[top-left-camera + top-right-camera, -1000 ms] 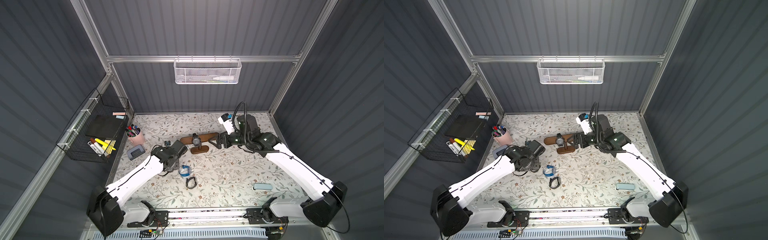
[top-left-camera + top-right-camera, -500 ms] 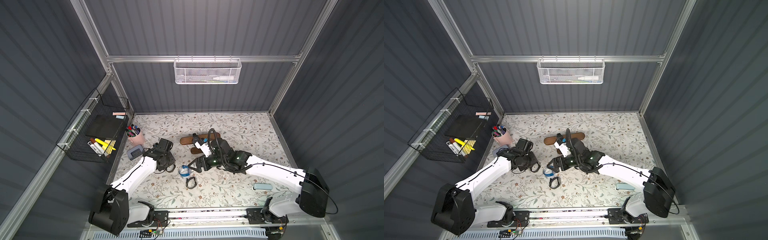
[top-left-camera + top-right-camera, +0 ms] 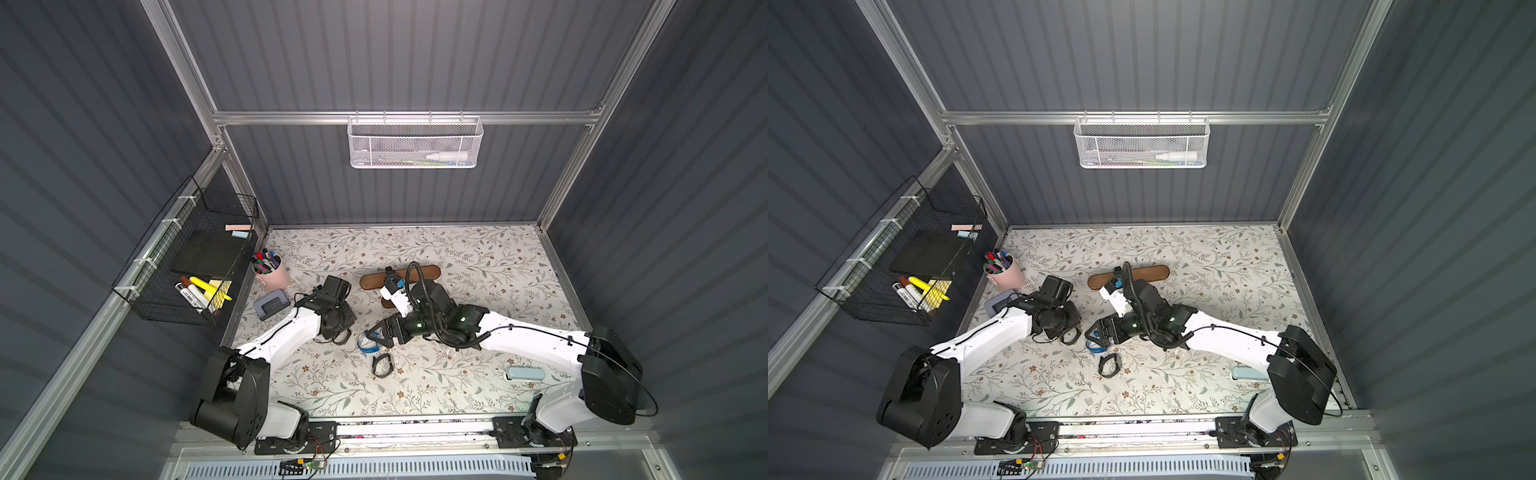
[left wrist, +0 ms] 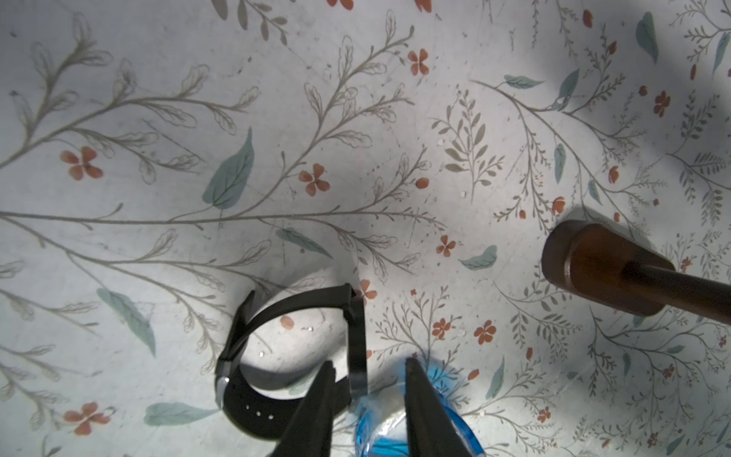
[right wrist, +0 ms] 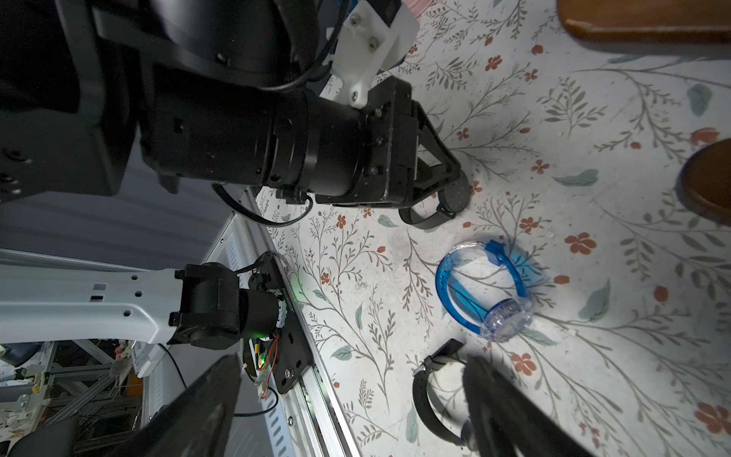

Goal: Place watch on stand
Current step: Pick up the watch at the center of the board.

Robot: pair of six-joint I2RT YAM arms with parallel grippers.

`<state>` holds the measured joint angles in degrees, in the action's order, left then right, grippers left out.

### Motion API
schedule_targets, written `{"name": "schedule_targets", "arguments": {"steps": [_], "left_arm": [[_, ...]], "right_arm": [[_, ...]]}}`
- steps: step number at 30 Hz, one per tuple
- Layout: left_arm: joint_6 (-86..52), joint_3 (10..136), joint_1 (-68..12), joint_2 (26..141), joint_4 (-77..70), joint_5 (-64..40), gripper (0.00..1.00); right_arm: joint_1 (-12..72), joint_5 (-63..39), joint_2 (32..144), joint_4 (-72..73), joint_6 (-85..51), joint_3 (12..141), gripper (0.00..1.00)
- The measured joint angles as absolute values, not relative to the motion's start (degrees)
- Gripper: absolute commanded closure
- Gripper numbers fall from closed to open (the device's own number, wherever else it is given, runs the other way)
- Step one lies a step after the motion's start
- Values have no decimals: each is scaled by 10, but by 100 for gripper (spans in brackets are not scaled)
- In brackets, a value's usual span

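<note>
A black watch (image 4: pixel 292 348) lies on the floral mat, also seen in both top views (image 3: pixel 340 337) (image 3: pixel 1072 335). My left gripper (image 4: pixel 366 399) points down at it, jaws narrow, with a gap still showing between the fingers. A blue watch (image 5: pixel 486 285) (image 3: pixel 365 345) lies beside it, under my right gripper (image 3: pixel 374 336) (image 5: pixel 352 411), which stands wide open and holds nothing. A second black watch (image 5: pixel 431 395) (image 3: pixel 382 368) lies by one right finger (image 5: pixel 506 403). The dark wooden stand (image 3: pixel 424 272) (image 4: pixel 593 269) stands behind, partly hidden by the right arm.
A pink cup of pens (image 3: pixel 272 272) and a grey punch (image 3: pixel 272 305) sit at the left edge. A pale blue stapler (image 3: pixel 524 374) lies front right. A black wire basket (image 3: pixel 187 266) hangs on the left wall, a white one (image 3: pixel 413 141) on the back wall.
The right arm has swung from the stand forward and left to above the blue watch. The left gripper has drawn in over the black watch, and its jaws have narrowed.
</note>
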<state>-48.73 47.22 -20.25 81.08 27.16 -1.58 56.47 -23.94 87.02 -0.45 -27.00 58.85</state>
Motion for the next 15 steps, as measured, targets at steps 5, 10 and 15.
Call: {"name": "schedule_targets", "arguments": {"steps": [5,10,15], "left_arm": [[-488,472,-203,826,262,-16,74],[-487,470,-203,830,256,-16,75],[-488,457,-203,830,245,-16,78]], "right_arm": [[565,-237,870,-5,-267,588,9],[565,-232,870,-6,-267,588,9],[565,-229,870,-9,-265,588,9]]}}
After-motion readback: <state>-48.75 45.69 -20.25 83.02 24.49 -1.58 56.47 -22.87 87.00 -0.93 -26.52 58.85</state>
